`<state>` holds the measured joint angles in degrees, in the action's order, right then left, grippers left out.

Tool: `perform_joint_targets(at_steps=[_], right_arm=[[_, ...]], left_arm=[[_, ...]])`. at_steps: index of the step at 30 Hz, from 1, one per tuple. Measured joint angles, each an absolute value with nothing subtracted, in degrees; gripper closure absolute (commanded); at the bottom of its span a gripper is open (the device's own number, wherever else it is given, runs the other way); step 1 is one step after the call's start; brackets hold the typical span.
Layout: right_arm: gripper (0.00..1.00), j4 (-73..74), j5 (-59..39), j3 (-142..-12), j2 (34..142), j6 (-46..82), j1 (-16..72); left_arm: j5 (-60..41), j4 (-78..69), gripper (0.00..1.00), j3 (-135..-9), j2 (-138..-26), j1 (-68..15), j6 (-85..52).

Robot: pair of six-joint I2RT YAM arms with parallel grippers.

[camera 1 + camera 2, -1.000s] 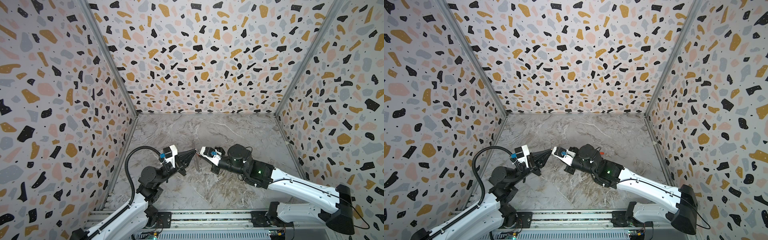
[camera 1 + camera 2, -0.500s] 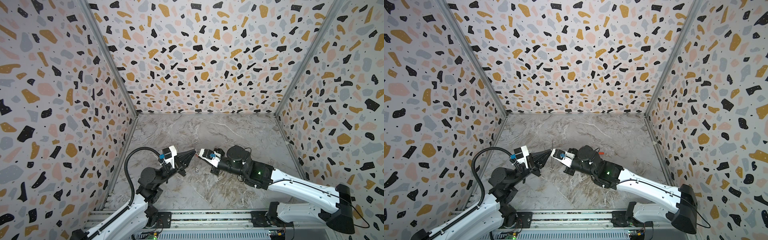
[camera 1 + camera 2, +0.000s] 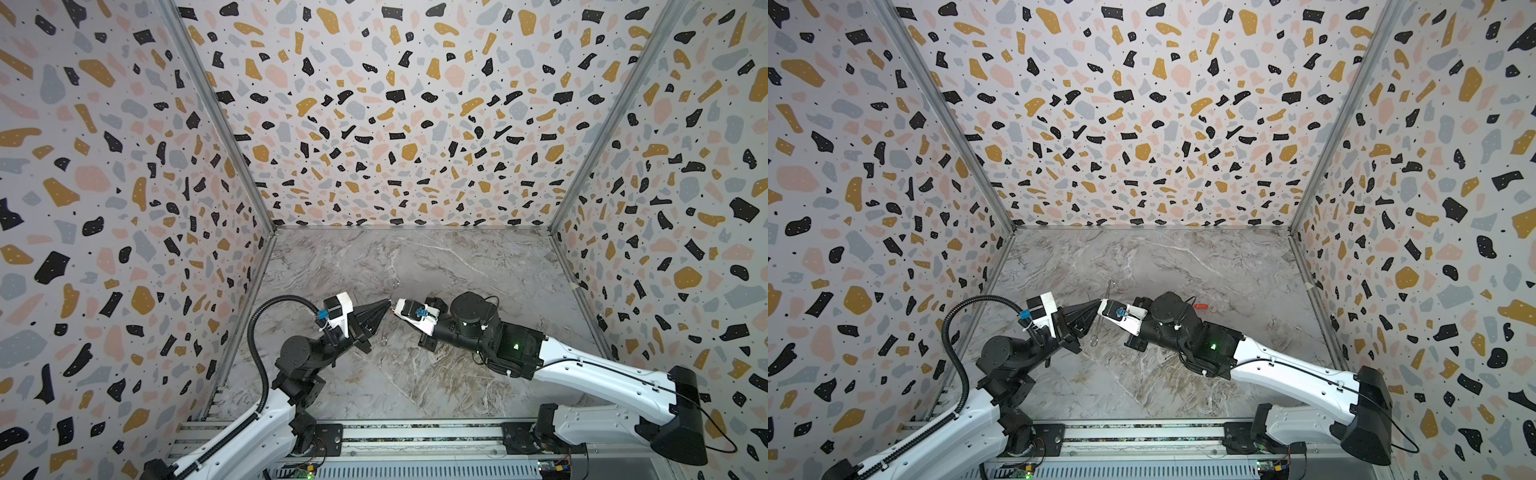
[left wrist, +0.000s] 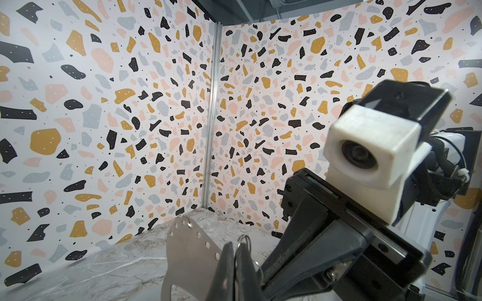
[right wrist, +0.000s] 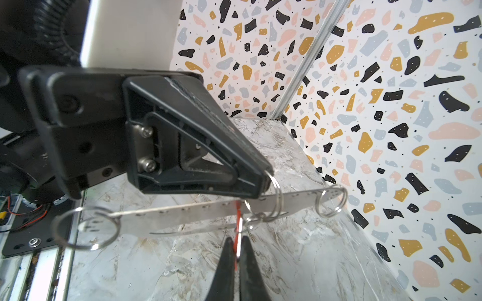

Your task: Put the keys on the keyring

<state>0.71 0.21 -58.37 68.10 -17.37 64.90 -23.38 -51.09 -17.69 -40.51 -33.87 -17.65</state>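
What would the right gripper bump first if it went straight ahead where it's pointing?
Probably the keyring, just past the red key tag the right gripper pinches, though depth is unclear.

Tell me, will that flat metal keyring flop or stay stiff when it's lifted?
Probably stiff: the keyring looks straight in the air, though the left tool only pinches one small ring on it. It would likely swing or twist, since it hangs from that loose ring. It looks thin, so it is probably light.
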Motion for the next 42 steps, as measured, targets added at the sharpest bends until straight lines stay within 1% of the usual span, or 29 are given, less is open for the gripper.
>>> perform_joint_targets(at_steps=[9, 15, 19, 21, 27, 34, 40, 42], right_arm=[[0.71, -2.0, 1.8, -58.4, 66.1, -17.3, 65.4], [0.68, -2.6, 2.3, -58.4, 63.3, -17.6, 65.4], [0.69, -2.5, 1.5, -59.3, 62.4, -17.6, 64.6], [0.73, -2.4, 0.6, -60.2, 62.4, -17.6, 64.1], [0.80, -2.1, -1.1, -62.8, 63.5, -17.7, 63.2], [0.84, -2.9, -3.6, -63.4, 66.0, -17.6, 62.2], [0.92, -3.2, -4.7, -63.4, 66.5, -17.3, 61.6], [0.93, -3.3, -5.0, -63.4, 66.5, -17.1, 61.5]], left_arm=[[-23.4, -52.2, 1.00, -17.7, -40.5, -33.8, -17.6], [-23.9, -52.1, 1.00, -17.9, -40.6, -33.8, -17.5], [-25.4, -51.0, 1.00, -19.2, -41.6, -33.8, -17.3], [-26.3, -50.8, 1.00, -19.7, -42.1, -33.8, -17.1], [-28.5, -50.3, 1.00, -19.8, -43.1, -33.8, -17.1], [-30.0, -49.1, 1.00, -20.7, -43.4, -33.8, -16.5], [-30.7, -48.6, 1.00, -20.7, -43.4, -33.8, -16.2], [-30.8, -48.4, 1.00, -20.7, -43.4, -33.8, -16.1]])
